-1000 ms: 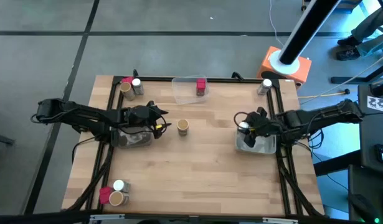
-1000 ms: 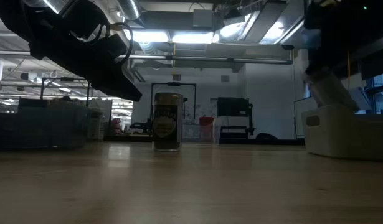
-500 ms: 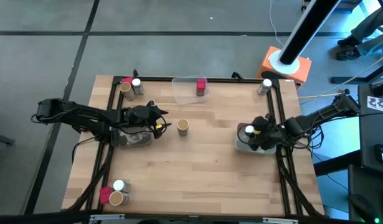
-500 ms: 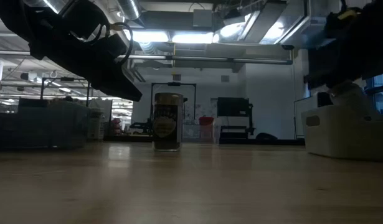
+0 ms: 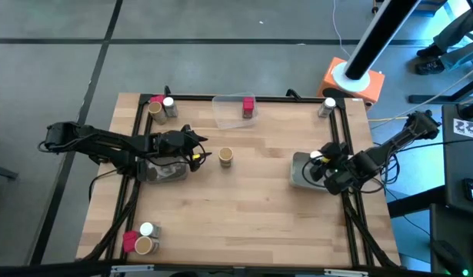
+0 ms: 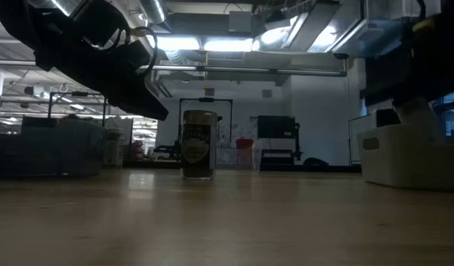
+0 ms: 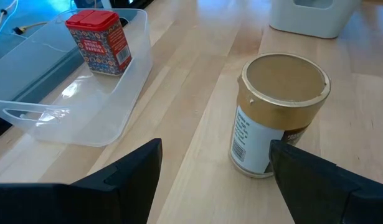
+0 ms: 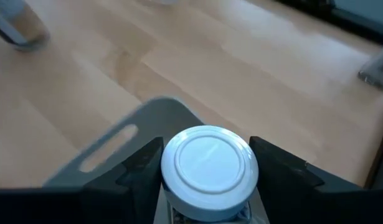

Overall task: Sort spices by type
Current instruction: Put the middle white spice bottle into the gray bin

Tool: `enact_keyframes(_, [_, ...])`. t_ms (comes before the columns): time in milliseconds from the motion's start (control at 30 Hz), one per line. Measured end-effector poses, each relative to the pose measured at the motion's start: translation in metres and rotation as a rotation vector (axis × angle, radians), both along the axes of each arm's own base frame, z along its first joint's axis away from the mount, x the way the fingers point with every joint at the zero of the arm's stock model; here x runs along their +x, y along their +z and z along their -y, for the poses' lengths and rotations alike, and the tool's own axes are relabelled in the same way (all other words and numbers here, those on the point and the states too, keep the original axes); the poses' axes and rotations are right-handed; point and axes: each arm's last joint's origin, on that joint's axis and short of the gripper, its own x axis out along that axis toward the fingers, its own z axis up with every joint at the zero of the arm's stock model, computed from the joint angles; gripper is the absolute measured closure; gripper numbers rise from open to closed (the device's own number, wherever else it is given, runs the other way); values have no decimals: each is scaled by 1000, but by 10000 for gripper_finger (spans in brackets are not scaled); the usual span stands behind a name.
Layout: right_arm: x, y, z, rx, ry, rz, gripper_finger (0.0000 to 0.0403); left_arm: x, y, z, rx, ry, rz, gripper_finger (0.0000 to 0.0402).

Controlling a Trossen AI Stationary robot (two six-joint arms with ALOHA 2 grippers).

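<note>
My right gripper (image 8: 208, 186) is shut on a clear jar with a white cap (image 8: 208, 163), over the grey bin (image 5: 301, 173) at the table's right. My left gripper (image 7: 213, 180) stands open above the table at the left. A tan-brown cylinder (image 7: 279, 112) stands upright on the wood just ahead of it, untouched. A red block (image 5: 248, 106) stands in the clear tray (image 5: 228, 111) at the far edge. Other spices stand at the far left corner (image 5: 161, 108), the near left corner (image 5: 140, 240) and the far right corner (image 5: 326, 106). My right gripper pinches the jar between its two fingers (image 8: 141, 169), one on each side just under the white cap (image 8: 208, 163). The fingers slant down from the table's right side. The cap faces the wrist camera, so the jar's body and bottom are hidden.
A second grey bin (image 5: 165, 171) lies under my left arm. Black rails (image 5: 348, 138) run along the table's left, right and far sides. Bare wood (image 5: 251, 208) lies between the two arms.
My right gripper has swung toward the table's right and near edges and sunk a little, rolling about its own line, with the white-capped jar still between its fingers over the grey bin.
</note>
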Motion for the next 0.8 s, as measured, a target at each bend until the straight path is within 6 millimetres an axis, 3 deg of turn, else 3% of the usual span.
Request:
enact_keyframes(233, [-3,-25,2,4,-28,-1,189,0,0,0,0,0,0,121])
enact_keyframes(800, [-7,-28,6,-80,-3,-48,174,1,1,0,2,0,12,121])
